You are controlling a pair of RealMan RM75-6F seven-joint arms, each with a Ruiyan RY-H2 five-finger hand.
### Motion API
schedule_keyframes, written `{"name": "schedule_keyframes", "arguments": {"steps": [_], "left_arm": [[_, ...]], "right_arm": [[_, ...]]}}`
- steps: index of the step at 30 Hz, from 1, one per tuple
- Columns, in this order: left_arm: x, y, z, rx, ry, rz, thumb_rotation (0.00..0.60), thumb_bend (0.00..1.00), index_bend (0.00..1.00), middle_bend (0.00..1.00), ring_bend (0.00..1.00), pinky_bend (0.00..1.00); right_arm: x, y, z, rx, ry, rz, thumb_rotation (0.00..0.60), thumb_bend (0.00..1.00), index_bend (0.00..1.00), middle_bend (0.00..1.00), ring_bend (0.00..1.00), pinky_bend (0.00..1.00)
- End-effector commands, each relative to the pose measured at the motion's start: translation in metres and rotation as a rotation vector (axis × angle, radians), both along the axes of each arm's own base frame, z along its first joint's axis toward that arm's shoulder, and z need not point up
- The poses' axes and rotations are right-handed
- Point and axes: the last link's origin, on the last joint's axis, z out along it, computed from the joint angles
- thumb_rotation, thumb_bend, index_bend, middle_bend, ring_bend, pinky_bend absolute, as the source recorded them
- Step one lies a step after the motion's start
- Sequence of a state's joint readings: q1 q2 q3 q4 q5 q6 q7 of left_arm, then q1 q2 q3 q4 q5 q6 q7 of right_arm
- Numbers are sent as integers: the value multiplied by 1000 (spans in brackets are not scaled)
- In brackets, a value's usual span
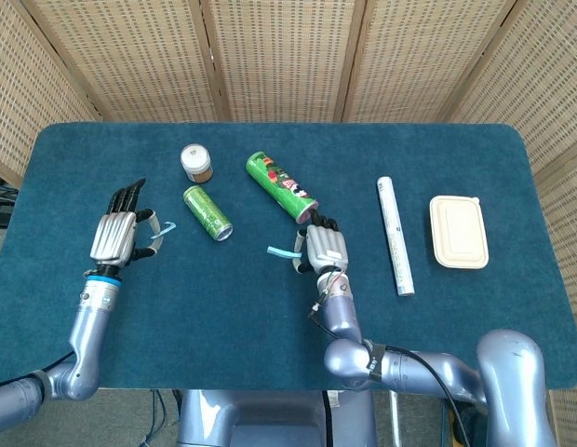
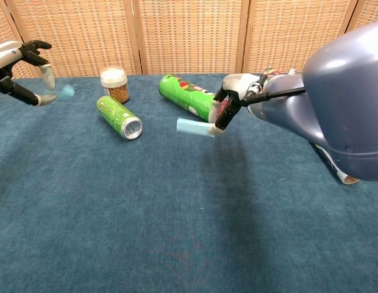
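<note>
From the head view we see our left hand (image 1: 116,235) raised with fingers spread, pinching a small blue strip (image 1: 165,229) at the thumb, with the green can (image 1: 207,211) lying just to its right and the small jar (image 1: 195,162) beyond that. Our right hand (image 1: 324,250) has its fingers curled and holds another blue strip (image 1: 282,251) that juts out to its left, the green tube (image 1: 281,184) lying just ahead of it. The chest view shows only the left hand's fingertips (image 2: 32,47) at the frame edge, while the head view shows the white roll (image 1: 395,235) and lidded box (image 1: 459,231) off to the right hand's right.

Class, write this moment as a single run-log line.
left robot hand: pinching blue strip piece | right robot hand: pinching other blue piece | green can, green tube: lying between them
</note>
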State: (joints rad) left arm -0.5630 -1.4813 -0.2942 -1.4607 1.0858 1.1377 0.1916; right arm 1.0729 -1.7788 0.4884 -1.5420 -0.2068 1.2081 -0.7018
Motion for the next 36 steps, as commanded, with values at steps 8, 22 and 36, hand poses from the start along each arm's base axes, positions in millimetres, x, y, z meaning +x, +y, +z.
{"name": "schedule_keyframes", "arguments": {"steps": [8, 22, 36], "left_arm": [[-25, -11, 47, -47, 27, 97, 600, 51, 0, 0, 0, 0], [-79, -53, 119, -8, 89, 24, 600, 54, 0, 0, 0, 0], [-105, -127, 132, 107, -90, 60, 600, 55, 0, 0, 0, 0]], "right_arm": [[-2, 10, 36, -108, -81, 95, 600, 0, 0, 0, 0, 0], [-124, 23, 129, -342, 104, 495, 600, 0, 0, 0, 0, 0], [-248, 95, 180, -428, 112, 447, 600, 0, 0, 0, 0, 0]]}}
